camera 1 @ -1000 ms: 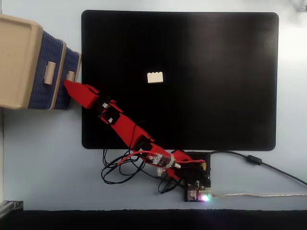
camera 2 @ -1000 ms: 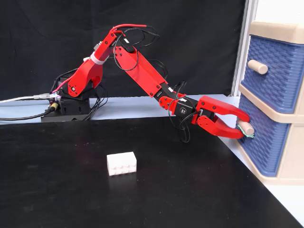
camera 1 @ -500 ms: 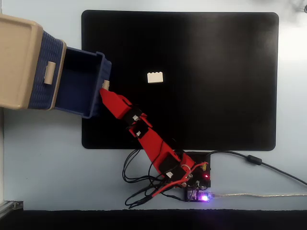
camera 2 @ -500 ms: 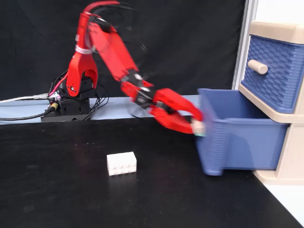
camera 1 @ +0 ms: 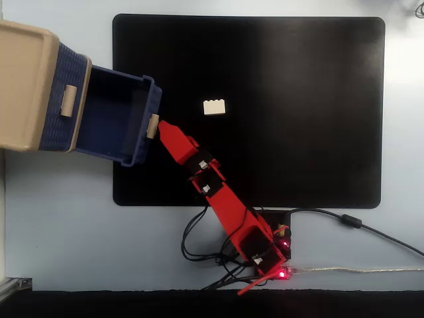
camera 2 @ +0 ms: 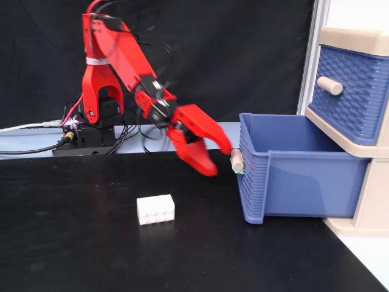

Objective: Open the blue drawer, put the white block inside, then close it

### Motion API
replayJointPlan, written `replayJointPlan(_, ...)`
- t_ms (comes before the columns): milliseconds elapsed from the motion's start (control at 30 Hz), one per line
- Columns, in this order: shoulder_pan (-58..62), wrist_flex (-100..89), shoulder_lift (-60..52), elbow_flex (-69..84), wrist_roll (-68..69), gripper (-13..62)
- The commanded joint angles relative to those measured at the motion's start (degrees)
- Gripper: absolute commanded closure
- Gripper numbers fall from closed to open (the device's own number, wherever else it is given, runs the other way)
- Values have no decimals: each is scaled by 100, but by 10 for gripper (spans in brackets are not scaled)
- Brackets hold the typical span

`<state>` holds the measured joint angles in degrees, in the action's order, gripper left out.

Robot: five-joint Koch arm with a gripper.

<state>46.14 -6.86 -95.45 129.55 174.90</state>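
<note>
Drawer (camera 2: 292, 176) already pulled well out of the beige cabinet (camera 1: 23, 86) — opening step looks done. Gripper (camera 2: 220, 159) sits at the drawer's small handle (camera 2: 236, 161), jaws spread apart, one tip just beside the handle, nothing held. White block (camera 2: 155, 208) lies on the black mat (camera 1: 298, 99), apart from the jaws, on the side away from the drawer. Left to do: pick up block, drop it inside, push the drawer shut.

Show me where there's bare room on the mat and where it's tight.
Bare: the mat right of the block, and the strip in front of it. Tight: around the gripper at the open drawer's handle.
</note>
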Motion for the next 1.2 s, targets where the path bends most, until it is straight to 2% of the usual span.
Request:
replayJointPlan(0,308,1178,-686,-290,114,154)
replayJointPlan(133,817,3850,-1354,-1327,-26,155)
replayJointPlan(300,1811,5563,-861,-3305,-88,152)
replayJointPlan(400,2136,5678,-369,-3867,-53,152)
replayJointPlan(633,2347,5994,1002,-4008,-62,154)
replayJointPlan(900,2443,6258,1529,-4157,-70,153)
replayJointPlan(1167,2487,6337,2312,-4948,-53,155)
